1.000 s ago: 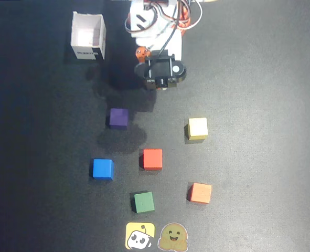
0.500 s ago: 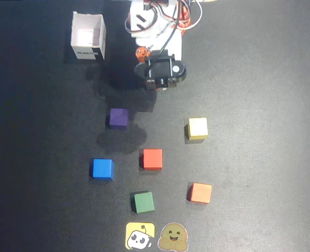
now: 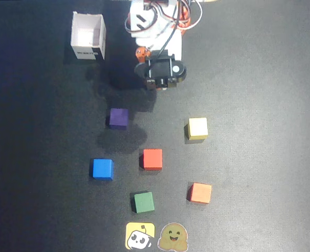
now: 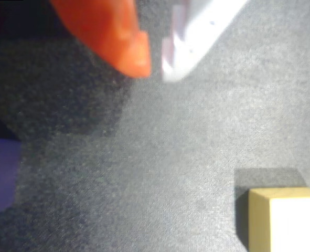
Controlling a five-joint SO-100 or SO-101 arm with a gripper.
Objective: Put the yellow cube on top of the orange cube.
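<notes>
A white open box (image 3: 88, 37) stands near the top left of the dark table (image 3: 259, 105) in the overhead view. Below it sits a purple cube (image 3: 118, 118), which also shows at the left edge of the wrist view (image 4: 0, 173). Lower down, a blue cube (image 3: 102, 168) lies left of a red cube (image 3: 152, 158), and a green cube (image 3: 143, 201) sits below the red one. At the bottom edge, a yellow sticker (image 3: 140, 236) with a cartoon face lies just beside a brown sticker (image 3: 173, 237) with a smiling face.

Yellow cube (image 3: 198, 128), pale with cream top, flat on the dark worktop (image 3: 259, 105). Orange cube (image 3: 201, 192), light orange, slightly turned, well apart below it in the overhead view.
</notes>
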